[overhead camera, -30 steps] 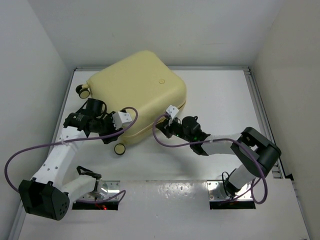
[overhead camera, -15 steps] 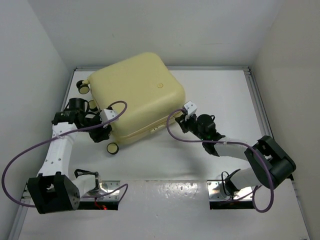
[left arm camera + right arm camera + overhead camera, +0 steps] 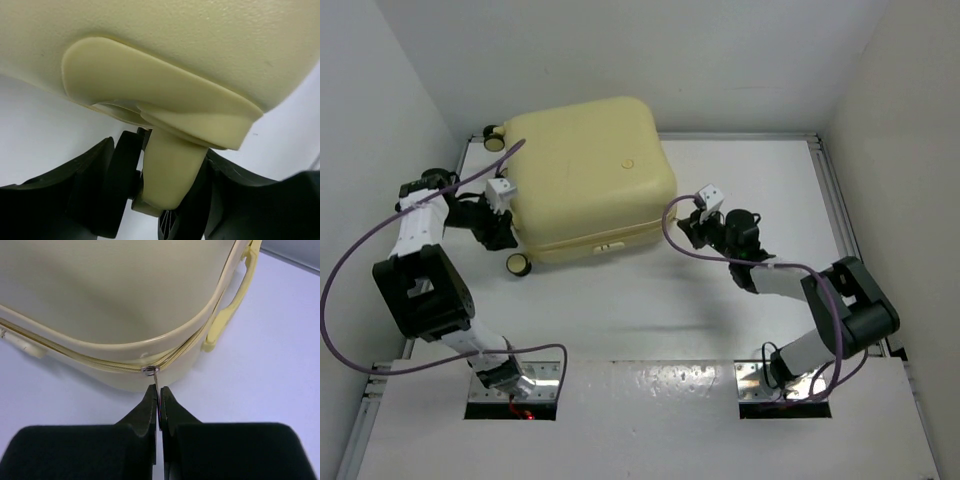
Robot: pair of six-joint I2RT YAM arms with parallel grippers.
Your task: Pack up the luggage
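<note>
The luggage (image 3: pixel 585 170) is a pale yellow hard-shell suitcase lying flat and closed at the back left of the table. My left gripper (image 3: pixel 498 228) is at its left end. In the left wrist view the left gripper (image 3: pixel 162 167) is shut on the cream wheel bracket (image 3: pixel 172 165), with a black wheel (image 3: pixel 125 185) beside it. My right gripper (image 3: pixel 692 232) is at the suitcase's front right corner. In the right wrist view the right gripper (image 3: pixel 159 390) is shut on the thin metal zipper pull (image 3: pixel 157 381), which hangs from the slider (image 3: pixel 149 371) on the zipper seam.
Two wheels show at the suitcase's left end, one at the back (image 3: pixel 494 138) and one at the front (image 3: pixel 518 264). A yellow side handle (image 3: pixel 230 305) runs along the right side. White walls enclose the table on the left, back and right.
The suitcase has turned clockwise and shifted left and toward the back. My left arm swung left with the wheel end. My right gripper moved right and back, to the front right corner.
</note>
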